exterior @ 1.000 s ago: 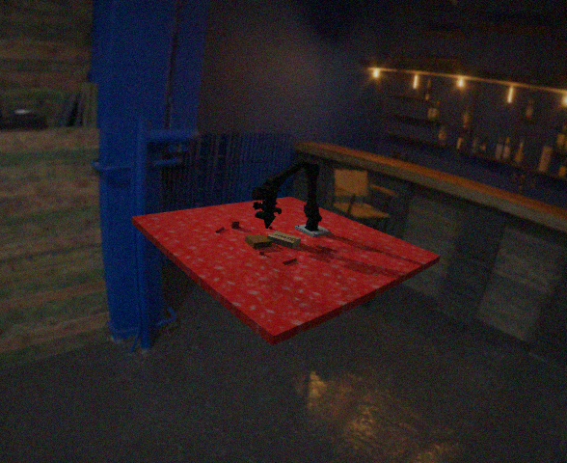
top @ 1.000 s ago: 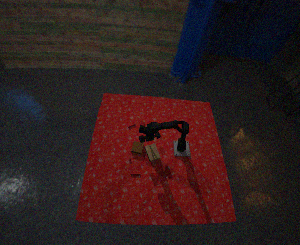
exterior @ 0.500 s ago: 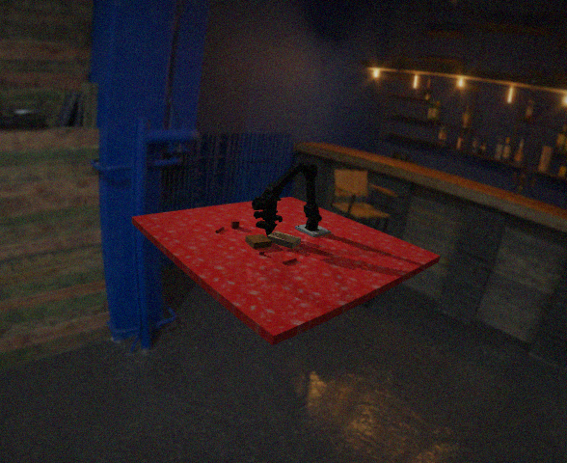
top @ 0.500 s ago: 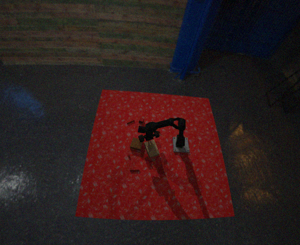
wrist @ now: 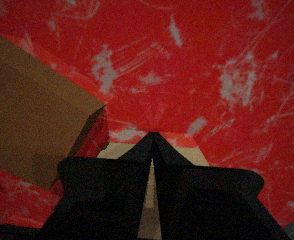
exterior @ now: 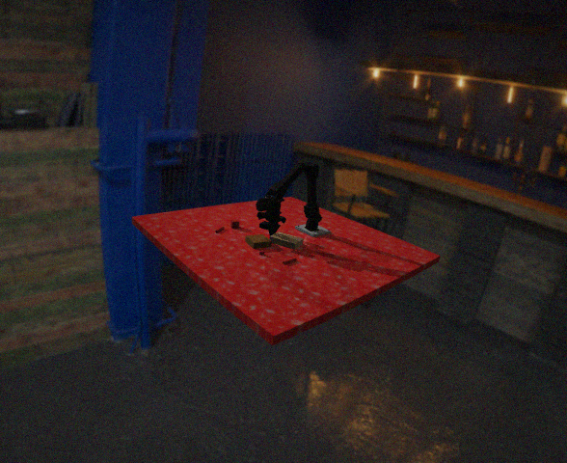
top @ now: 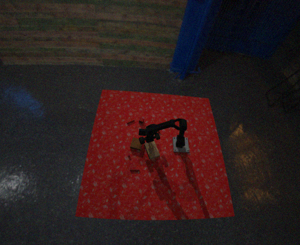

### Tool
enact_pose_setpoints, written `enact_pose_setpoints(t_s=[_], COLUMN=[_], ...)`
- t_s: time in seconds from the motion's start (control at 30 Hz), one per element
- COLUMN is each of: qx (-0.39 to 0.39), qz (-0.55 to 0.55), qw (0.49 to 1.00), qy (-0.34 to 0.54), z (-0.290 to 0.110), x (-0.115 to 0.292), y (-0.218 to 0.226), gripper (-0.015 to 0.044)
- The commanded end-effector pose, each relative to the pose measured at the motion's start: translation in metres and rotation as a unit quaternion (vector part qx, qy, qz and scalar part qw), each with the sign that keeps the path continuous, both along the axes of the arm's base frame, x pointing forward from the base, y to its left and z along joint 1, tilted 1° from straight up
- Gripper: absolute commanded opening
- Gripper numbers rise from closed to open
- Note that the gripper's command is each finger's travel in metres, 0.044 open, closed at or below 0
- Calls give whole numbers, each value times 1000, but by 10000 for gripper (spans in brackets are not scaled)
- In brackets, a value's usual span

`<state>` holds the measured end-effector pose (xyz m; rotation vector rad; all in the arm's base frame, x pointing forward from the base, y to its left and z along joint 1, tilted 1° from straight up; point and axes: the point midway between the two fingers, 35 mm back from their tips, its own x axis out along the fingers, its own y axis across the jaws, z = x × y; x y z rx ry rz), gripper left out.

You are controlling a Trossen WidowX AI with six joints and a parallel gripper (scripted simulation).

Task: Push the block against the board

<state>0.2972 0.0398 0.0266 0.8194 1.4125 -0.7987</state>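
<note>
The square block [top: 135,144] [exterior: 257,241] [wrist: 32,125] is brown and lies flat on the red table [top: 155,190] [exterior: 293,293]. The board [top: 152,151] [exterior: 287,240] [wrist: 197,154] is pale tan and lies just to the right of the block, turned at an angle to it. Their near corners are close, with a sliver of red table showing between them in the wrist view. My gripper [top: 142,140] [exterior: 273,231] [wrist: 153,136] is shut and empty. It hangs low over the far end of the board, next to the block's corner. The fingers hide most of the board in the wrist view.
Small dark red pieces lie on the table: two behind the block [top: 130,122] [top: 141,121] and two in front [top: 129,157] [top: 134,171]. The arm's grey base plate [top: 186,148] is right of the board. A blue pillar [top: 190,39] stands beyond the table's far edge.
</note>
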Motion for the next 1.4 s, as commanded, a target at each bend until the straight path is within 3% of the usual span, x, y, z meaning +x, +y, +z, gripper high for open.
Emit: enact_pose_setpoints(t_s=[0.0, 1.37], qx=[3, 4], qz=[1, 1], qw=[1000, 1000], qy=[0, 1], z=[0, 0], x=[-5, -17], y=[7, 25], gripper=[0, 0])
